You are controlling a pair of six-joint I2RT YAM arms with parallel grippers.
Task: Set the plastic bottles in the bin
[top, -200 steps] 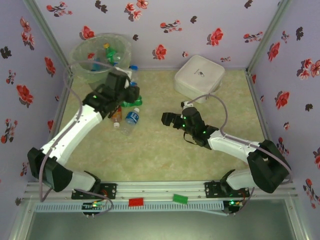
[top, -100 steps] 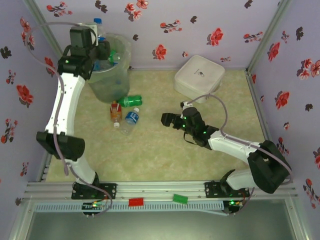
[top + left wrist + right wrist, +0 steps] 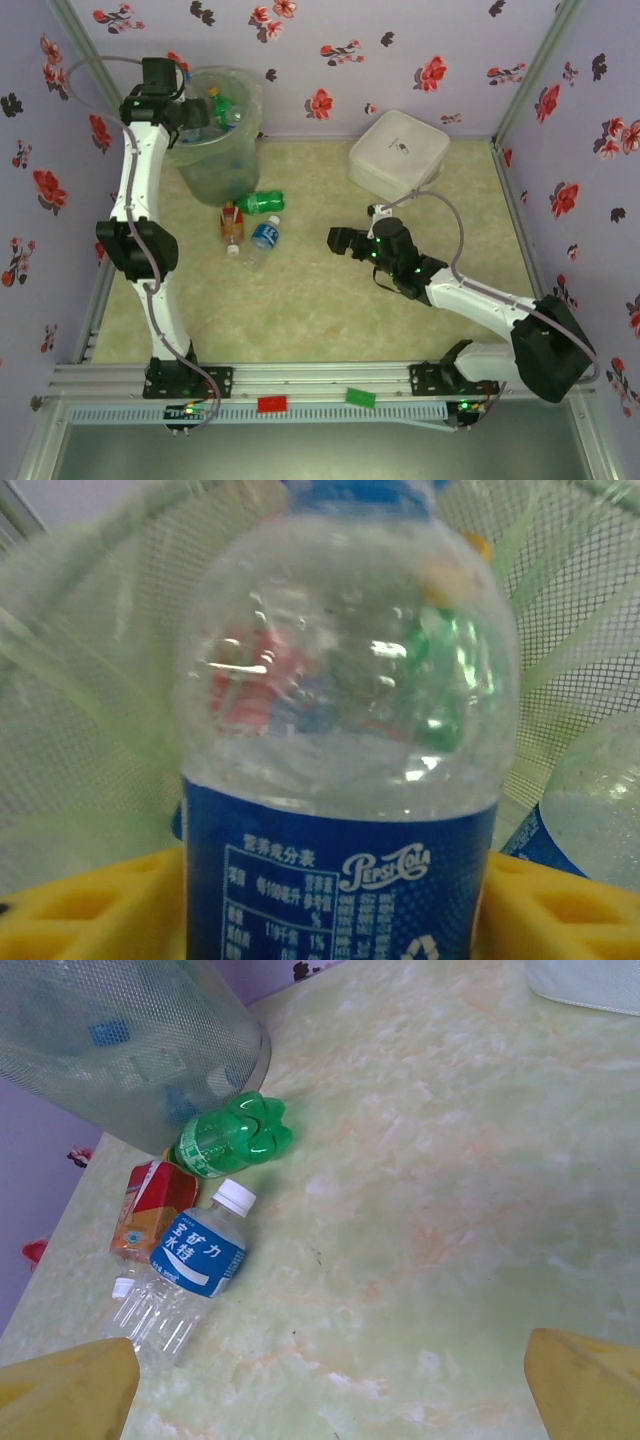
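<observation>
Left arm has reared up steeper, its tool (image 3: 188, 112) over the bin (image 3: 216, 172), Pepsi bottle (image 3: 340, 730) between its jaws, grip unclear.

The clear bottle (image 3: 340, 680) has a blue label (image 3: 335, 885) reading "Pepsi-Cola".

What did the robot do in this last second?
The left claw moved across to above the bin, carrying a clear blue-labelled bottle; whether it has let go is unclear. The open right claw, green bottle, orange-red bottle and white-capped bottle hardly moved.
</observation>
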